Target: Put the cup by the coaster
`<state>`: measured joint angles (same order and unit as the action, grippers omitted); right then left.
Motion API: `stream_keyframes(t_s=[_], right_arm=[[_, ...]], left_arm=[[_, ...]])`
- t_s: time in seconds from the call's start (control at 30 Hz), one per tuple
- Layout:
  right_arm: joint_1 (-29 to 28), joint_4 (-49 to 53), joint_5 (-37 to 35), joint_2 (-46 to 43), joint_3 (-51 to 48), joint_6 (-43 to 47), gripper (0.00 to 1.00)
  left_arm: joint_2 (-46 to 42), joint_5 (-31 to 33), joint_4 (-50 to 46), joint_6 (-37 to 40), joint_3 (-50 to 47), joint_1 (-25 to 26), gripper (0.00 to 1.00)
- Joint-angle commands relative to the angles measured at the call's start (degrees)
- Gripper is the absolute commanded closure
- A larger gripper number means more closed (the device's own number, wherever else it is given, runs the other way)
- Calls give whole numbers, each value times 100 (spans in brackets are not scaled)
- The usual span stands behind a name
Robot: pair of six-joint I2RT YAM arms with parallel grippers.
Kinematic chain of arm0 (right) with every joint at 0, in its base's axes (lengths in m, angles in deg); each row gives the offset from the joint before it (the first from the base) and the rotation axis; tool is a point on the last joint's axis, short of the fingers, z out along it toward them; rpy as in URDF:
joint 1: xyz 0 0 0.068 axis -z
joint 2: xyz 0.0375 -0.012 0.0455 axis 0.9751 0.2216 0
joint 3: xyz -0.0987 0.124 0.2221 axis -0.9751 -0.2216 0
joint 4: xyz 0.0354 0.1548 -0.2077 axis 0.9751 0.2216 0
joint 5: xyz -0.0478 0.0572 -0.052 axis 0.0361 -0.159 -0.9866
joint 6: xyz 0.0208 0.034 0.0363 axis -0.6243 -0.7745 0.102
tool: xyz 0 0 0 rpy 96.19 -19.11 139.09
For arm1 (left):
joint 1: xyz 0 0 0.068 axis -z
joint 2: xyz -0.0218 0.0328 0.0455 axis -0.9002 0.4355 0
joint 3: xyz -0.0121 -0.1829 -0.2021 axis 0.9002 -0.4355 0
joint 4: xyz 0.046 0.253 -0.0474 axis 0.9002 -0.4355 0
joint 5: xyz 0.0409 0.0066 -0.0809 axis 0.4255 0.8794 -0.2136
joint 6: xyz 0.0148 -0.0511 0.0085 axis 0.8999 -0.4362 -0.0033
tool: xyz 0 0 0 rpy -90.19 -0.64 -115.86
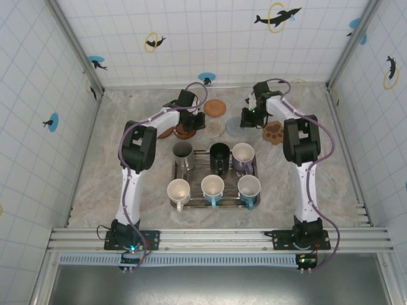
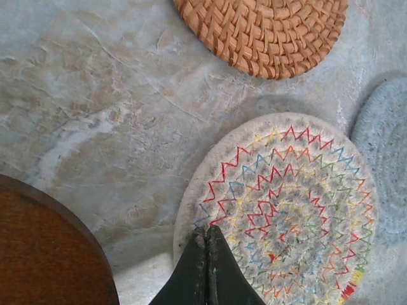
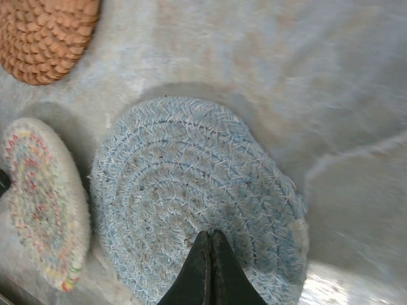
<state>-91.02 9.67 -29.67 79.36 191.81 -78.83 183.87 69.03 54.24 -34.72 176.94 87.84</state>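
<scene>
Metal tray [image 1: 201, 165] on marbled tabletop [image 1: 114, 184], centre of top view, holds six cups: three pale ceramic cups [image 1: 212, 187] nearest; steel, black, lilac behind. Likely rigid, slick, breakable. Best taken by rim or handle; neighbours crowd grasp. Beyond, left tool [image 2: 206, 236], fingers together, empty, over zigzag-stitched round coaster [image 2: 280, 210]. Right tool [image 3: 210, 238] likewise over blue rope coaster [image 3: 191, 184]. Orange woven coaster [image 1: 215, 107] farthest.
</scene>
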Motion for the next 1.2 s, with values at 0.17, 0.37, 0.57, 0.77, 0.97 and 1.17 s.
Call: stream_keyframes(t_s=[0.17,0.37,0.57,0.77,0.97,1.17], right_arm=[[14,230,-344,-132,-386,56,100],[-53,213,-286,-89,-269,-6,100],[-150,278,-274,3,-58,-27,100],[-268,338,-240,123,194,-60,100],[-419,462,-210,313,503,-61,100],[-515,560,-194,467,710,-61,100]], left_arm=[[131,478,-424,-49,-9,-116,100],[-220,434,-453,24,-102,-116,100],[-507,437,-431,88,-248,-115,100],[-653,342,-392,106,-248,-81,100],[-764,307,-387,105,-213,-72,100],[-944,320,-368,116,-209,-63,100]])
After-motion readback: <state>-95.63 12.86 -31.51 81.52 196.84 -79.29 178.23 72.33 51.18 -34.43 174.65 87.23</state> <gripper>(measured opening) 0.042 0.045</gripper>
